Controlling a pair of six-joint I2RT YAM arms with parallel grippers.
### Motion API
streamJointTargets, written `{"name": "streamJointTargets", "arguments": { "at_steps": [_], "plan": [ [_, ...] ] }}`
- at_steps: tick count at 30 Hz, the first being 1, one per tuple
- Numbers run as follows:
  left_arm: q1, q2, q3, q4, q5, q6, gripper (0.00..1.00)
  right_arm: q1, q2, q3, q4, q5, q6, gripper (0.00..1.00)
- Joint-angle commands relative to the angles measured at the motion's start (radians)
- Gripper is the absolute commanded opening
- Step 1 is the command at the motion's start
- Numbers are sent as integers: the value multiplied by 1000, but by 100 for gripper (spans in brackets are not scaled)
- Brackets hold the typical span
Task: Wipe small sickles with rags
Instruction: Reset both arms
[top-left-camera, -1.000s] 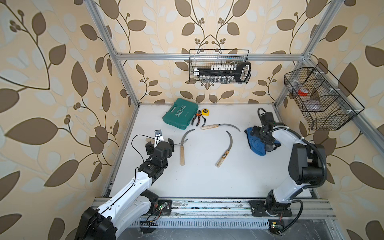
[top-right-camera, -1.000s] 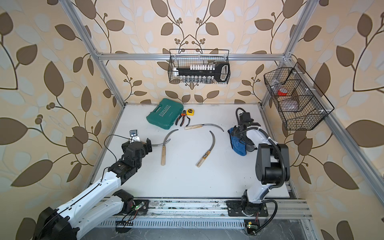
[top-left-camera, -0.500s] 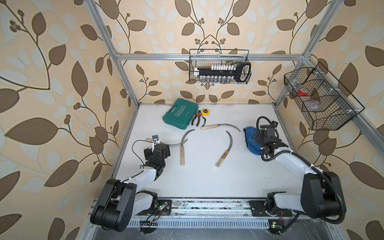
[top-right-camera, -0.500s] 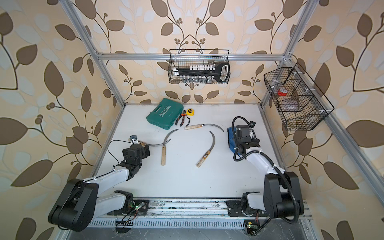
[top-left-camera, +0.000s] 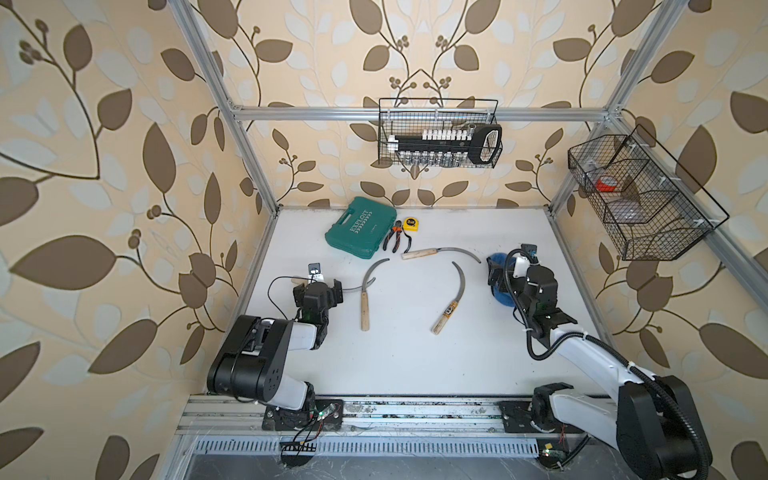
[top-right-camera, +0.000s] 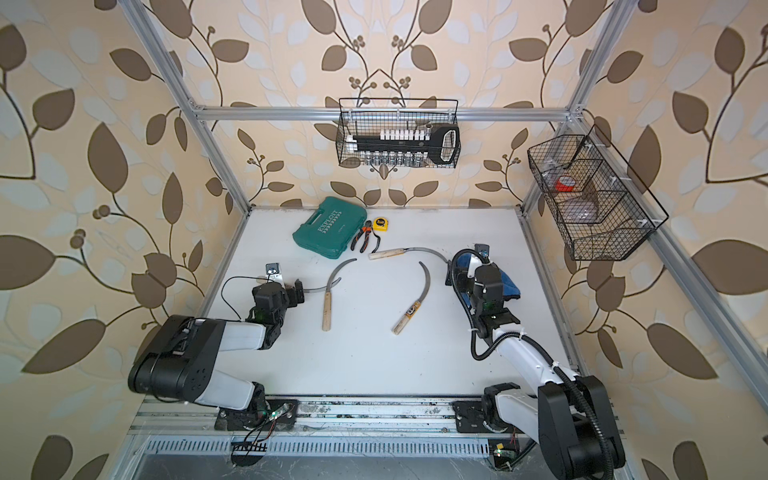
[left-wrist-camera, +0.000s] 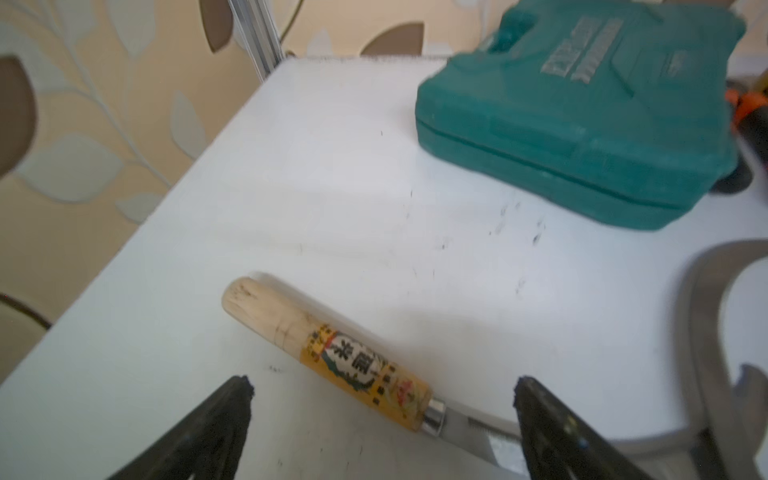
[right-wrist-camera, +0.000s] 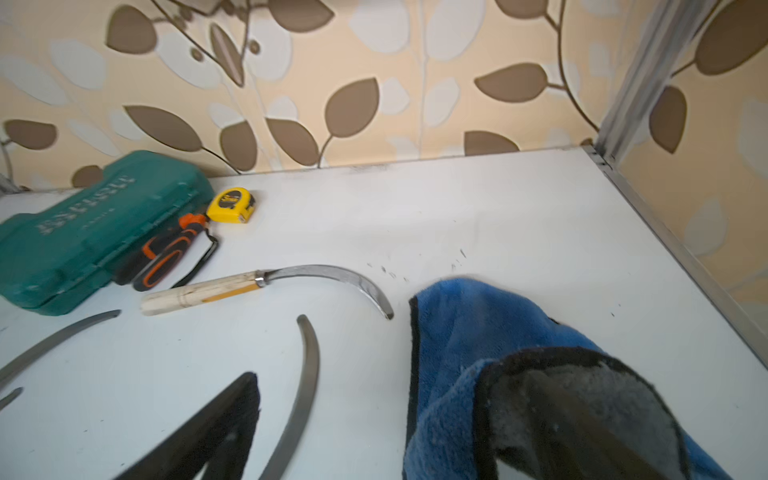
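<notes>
left gripper (left-wrist-camera: 382, 386) is hanging open over the left sickle (left-wrist-camera: 332, 353) | right gripper (right-wrist-camera: 395, 380) is gaping open at the blue rag (right-wrist-camera: 478, 332), right side | worry: closing may be pinching the middle sickle's blade (right-wrist-camera: 311, 361) too

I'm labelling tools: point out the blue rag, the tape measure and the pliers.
blue rag (right-wrist-camera: 478, 332): right wrist view, fluffy upper fold.
tape measure (right-wrist-camera: 231, 205): right wrist view, yellow case.
pliers (right-wrist-camera: 164, 259): right wrist view, orange-and-black handle.
</notes>
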Motion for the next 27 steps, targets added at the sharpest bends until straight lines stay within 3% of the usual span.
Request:
{"name": "streamJointTargets", "arguments": {
  "at_steps": [1, 3, 5, 6, 7, 8, 9, 10, 11, 12, 13, 14, 15, 16, 17, 18, 20, 21, 23, 27],
  "plan": [
    [0, -7, 20, 96, 103, 36, 99, 4, -37, -40, 124, -32, -29, 99],
    [4, -17, 36, 44, 109, 25, 99, 10, -24, 0, 56, 94, -17, 99],
    [6, -10, 41, 45, 106, 24, 99, -6, 65, 118, -151, 190, 29, 99],
    [8, -13, 41, 39, 109, 24, 99, -51, 133, 225, -300, 76, 79, 99],
    [8, -10, 39, 46, 108, 24, 99, -115, 233, 378, -505, -183, 125, 99],
    [8, -12, 39, 44, 109, 23, 99, -125, 327, 505, -646, -347, 132, 99],
    [8, -15, 38, 46, 107, 22, 99, -110, 366, 578, -747, -376, 105, 99],
    [8, -14, 34, 53, 106, 24, 99, -93, 354, 577, -759, -255, 102, 99],
    [8, -14, 36, 50, 106, 23, 99, -110, 276, 498, -691, -99, 147, 99],
    [8, -14, 36, 51, 106, 23, 99, -158, 183, 396, -600, -52, 206, 99],
    [8, -13, 37, 49, 105, 22, 99, -221, 96, 310, -497, -114, 244, 99],
    [8, -12, 39, 47, 106, 22, 99, -208, 51, 334, -538, -144, 223, 99],
    [8, -13, 39, 47, 107, 24, 99, -105, 54, 400, -630, -19, 160, 99],
    [8, -13, 39, 47, 106, 24, 99, 72, 84, 455, -701, 222, 108, 99],
    [8, -13, 37, 47, 106, 25, 99, 130, 121, 479, -714, 289, 88, 99],
    [7, -14, 36, 47, 107, 23, 99, 87, 135, 465, -691, 203, 104, 99],
    [8, -13, 38, 46, 108, 23, 99, -106, 116, 370, -579, -26, 177, 99],
    [8, -12, 38, 45, 109, 23, 99, -165, 98, 333, -531, -62, 189, 99],
    [8, -11, 45, 36, 110, 23, 99, -222, 45, 215, -384, -51, 207, 99],
    [8, -11, 47, 33, 113, 23, 99, -165, 21, -93, 154, 22, 49, 99]
  ]
}}
